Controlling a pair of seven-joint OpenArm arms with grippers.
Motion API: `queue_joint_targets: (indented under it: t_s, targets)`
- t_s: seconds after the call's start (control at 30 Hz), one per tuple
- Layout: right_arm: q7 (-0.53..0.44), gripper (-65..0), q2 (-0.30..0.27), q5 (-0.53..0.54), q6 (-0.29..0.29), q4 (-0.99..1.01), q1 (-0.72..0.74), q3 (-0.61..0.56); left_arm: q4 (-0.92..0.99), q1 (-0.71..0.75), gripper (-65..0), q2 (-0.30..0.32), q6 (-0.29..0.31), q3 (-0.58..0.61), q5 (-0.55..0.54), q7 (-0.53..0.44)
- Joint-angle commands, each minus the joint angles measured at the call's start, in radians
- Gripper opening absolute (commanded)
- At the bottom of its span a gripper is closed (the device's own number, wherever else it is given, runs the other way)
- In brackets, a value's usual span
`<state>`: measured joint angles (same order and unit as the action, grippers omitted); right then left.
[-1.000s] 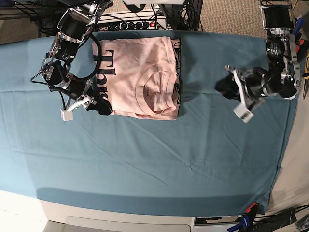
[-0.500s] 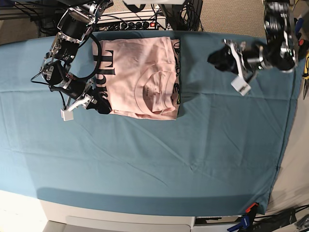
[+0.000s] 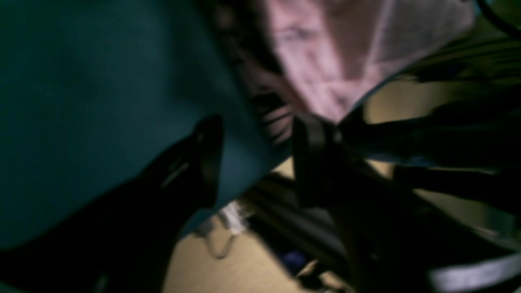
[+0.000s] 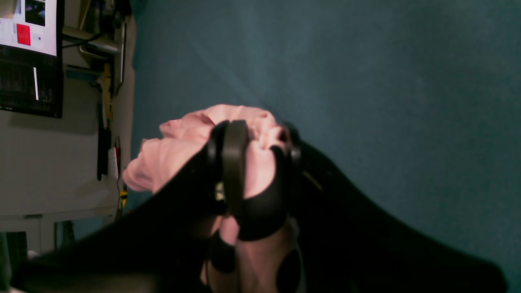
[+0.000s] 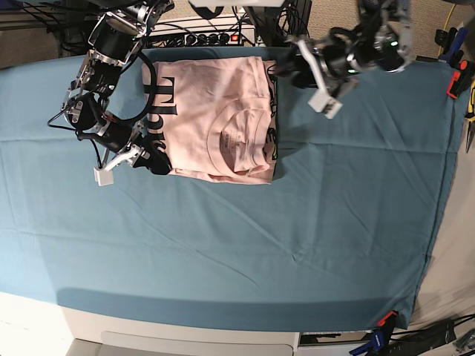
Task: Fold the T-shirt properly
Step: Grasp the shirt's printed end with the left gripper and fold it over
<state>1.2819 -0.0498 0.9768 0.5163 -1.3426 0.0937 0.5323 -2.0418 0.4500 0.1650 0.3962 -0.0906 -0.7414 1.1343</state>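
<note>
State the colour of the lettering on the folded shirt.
Black, on the pale pink cotton T-shirt; clearest in the base view.

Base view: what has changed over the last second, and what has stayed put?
The left hand swept from the table's right side, up and across, to the far right corner of the T-shirt, jaws apart, holding nothing. The right hand stayed in place and closed on the shirt's near left corner. The folded shirt and the teal cloth look unchanged.
</note>
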Motion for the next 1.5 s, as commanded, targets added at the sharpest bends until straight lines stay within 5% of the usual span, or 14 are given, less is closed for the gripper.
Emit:
queue_joint_targets:
  t_s: [0.0,0.27,0.87,1.27,1.33,1.47]
  targets:
    - [-0.011,-54.1,-0.008,0.021,0.001,-0.015,0.014,-0.002,0.005,-0.005,-34.7,-0.011,0.003,0.008,-0.014,-0.017]
    - [-0.016,-54.1,-0.009,0.021,0.001,-0.015,0.014,-0.002,0.050,-0.006,-32.8,-0.073,0.003,0.064,-0.021,-0.013]
    - [-0.016,-54.1,-0.008,0.025,0.001,-0.015,0.014,-0.002,0.123,0.002,-32.8,-0.074,-0.013,-0.016,-0.006,-0.009]
    - [-0.016,-54.1,-0.009,0.025,0.002,-0.015,0.014,-0.002,0.188,-0.011,-33.4,-0.074,-0.003,0.084,-0.017,-0.009]
    - [-0.016,-54.1,-0.009,0.025,0.002,-0.015,0.014,-0.002,0.188,-0.018,-39.9,-0.073,-0.004,0.088,-0.007,-0.009]
    - [-0.018,-54.3,-0.011,0.027,0.002,-0.015,0.015,-0.002,0.187,-0.039,-65.0,-0.073,-0.007,0.087,0.010,-0.010]
